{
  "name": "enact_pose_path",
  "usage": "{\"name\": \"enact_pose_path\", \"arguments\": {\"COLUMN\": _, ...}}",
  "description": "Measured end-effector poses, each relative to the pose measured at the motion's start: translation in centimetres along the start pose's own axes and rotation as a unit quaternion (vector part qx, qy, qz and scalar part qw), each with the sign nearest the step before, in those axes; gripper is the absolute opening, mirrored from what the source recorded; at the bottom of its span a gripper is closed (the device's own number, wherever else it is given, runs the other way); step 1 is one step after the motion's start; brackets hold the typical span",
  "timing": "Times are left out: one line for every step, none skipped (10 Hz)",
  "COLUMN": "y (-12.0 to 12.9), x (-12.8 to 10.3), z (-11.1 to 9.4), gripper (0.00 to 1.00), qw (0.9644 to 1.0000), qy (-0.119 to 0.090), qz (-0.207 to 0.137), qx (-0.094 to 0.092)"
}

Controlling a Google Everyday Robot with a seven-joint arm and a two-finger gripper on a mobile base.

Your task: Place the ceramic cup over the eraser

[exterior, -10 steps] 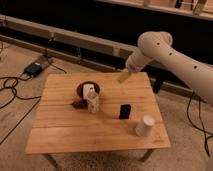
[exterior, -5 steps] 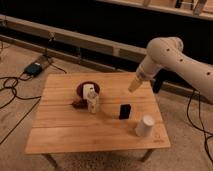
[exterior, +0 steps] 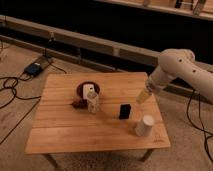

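Hovering over the table's (exterior: 65, 135) right edge with fingers spread and empty, the gripper (exterior: 143, 96) is being judged mid-reach, a descent being needed onto the ceramic cup (exterior: 145, 126) near the eraser (exterior: 124, 111).

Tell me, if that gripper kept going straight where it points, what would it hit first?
Probably the eraser, or the table just beside it: the gripper hangs above the table's right side, aimed down and leftward. Depth is unclear. The ceramic cup stands off that line.
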Motion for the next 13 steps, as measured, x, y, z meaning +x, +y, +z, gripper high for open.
{"name": "enact_pose_path", "arguments": {"y": 0.5, "x": 0.9, "z": 0.9, "gripper": 0.65, "qw": 0.9999, "qy": 0.007, "qz": 0.008, "qx": -0.008}}
{"name": "enact_pose_path", "arguments": {"y": 0.9, "x": 1.4, "z": 1.5, "gripper": 0.65, "qw": 0.9998, "qy": 0.010, "qz": 0.012, "qx": -0.013}}
{"name": "enact_pose_path", "arguments": {"y": 1.6, "x": 2.0, "z": 2.4, "gripper": 0.65, "qw": 0.9995, "qy": 0.016, "qz": 0.015, "qx": -0.021}}
{"name": "enact_pose_path", "arguments": {"y": 2.0, "x": 2.4, "z": 3.0, "gripper": 0.65, "qw": 0.9993, "qy": 0.021, "qz": 0.016, "qx": -0.025}}
{"name": "enact_pose_path", "arguments": {"y": 2.3, "x": 2.7, "z": 3.7, "gripper": 0.65, "qw": 0.9991, "qy": 0.026, "qz": 0.017, "qx": -0.027}}
{"name": "enact_pose_path", "arguments": {"y": 2.2, "x": 3.1, "z": 4.2, "gripper": 0.65, "qw": 0.9990, "qy": 0.029, "qz": 0.021, "qx": -0.026}}
{"name": "enact_pose_path", "arguments": {"y": 2.0, "x": 3.8, "z": 4.6, "gripper": 0.65, "qw": 0.9988, "qy": 0.034, "qz": 0.026, "qx": -0.023}}
{"name": "enact_pose_path", "arguments": {"y": 1.7, "x": 4.3, "z": 4.9, "gripper": 0.65, "qw": 0.9987, "qy": 0.036, "qz": 0.030, "qx": -0.020}}
{"name": "enact_pose_path", "arguments": {"y": 1.0, "x": 4.9, "z": 5.0, "gripper": 0.65, "qw": 0.9985, "qy": 0.038, "qz": 0.036, "qx": -0.013}}
{"name": "enact_pose_path", "arguments": {"y": 0.3, "x": 5.4, "z": 5.1, "gripper": 0.65, "qw": 0.9983, "qy": 0.039, "qz": 0.042, "qx": -0.007}}
{"name": "enact_pose_path", "arguments": {"y": -0.1, "x": 5.9, "z": 5.1, "gripper": 0.65, "qw": 0.9981, "qy": 0.040, "qz": 0.046, "qx": -0.004}}
{"name": "enact_pose_path", "arguments": {"y": -0.5, "x": 6.5, "z": 5.1, "gripper": 0.65, "qw": 0.9978, "qy": 0.043, "qz": 0.050, "qx": -0.001}}
{"name": "enact_pose_path", "arguments": {"y": -0.6, "x": 7.2, "z": 5.2, "gripper": 0.65, "qw": 0.9974, "qy": 0.044, "qz": 0.056, "qx": -0.001}}
